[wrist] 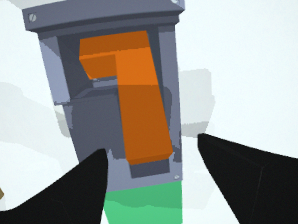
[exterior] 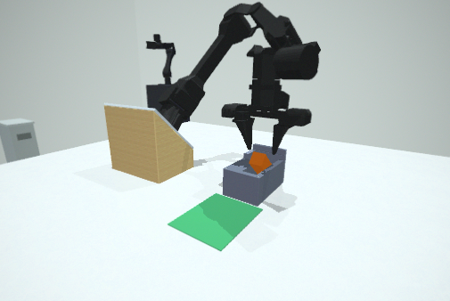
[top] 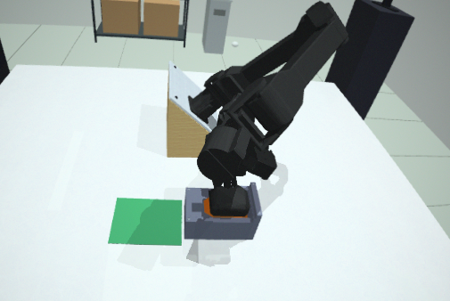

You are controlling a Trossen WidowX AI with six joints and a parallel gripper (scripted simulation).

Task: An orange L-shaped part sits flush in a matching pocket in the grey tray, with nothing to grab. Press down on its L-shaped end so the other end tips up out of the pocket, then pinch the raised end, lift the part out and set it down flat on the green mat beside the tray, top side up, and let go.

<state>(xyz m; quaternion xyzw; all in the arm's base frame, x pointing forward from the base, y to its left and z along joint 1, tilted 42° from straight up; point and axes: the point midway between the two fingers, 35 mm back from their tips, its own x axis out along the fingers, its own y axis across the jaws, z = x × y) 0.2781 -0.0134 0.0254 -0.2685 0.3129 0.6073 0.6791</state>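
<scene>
In the top view's lower middle, our gripper hides much of the orange part — its fingers moderately wide apart, holding nothing.

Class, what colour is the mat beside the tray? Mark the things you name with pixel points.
The mat (top: 135, 218) (exterior: 207, 227) (wrist: 145, 205) is green, seen best from the top.

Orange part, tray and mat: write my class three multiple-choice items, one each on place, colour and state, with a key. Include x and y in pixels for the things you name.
1. Where is the green mat (top: 145, 222) (exterior: 216, 222) (wrist: 145, 205)?
A) On the wooden block
B) Beside the tray (top: 220, 230) (exterior: 242, 183) (wrist: 90, 135)
C) Inside the tray

2. What colour is the tray?
A) Grey
B) Red
C) Yellow

3. How is the gripper (top: 229, 214) (exterior: 262, 151) (wrist: 152, 148)?
A) Shut on the mat
B) Shut on the orange part (exterior: 260, 162) (wrist: 140, 107)
C) Open

Key:
1 B: the top view shows them side by side.
2 A: all views show grey walls.
3 C: the wrist view shows fingers apart, gripping nothing.
</scene>
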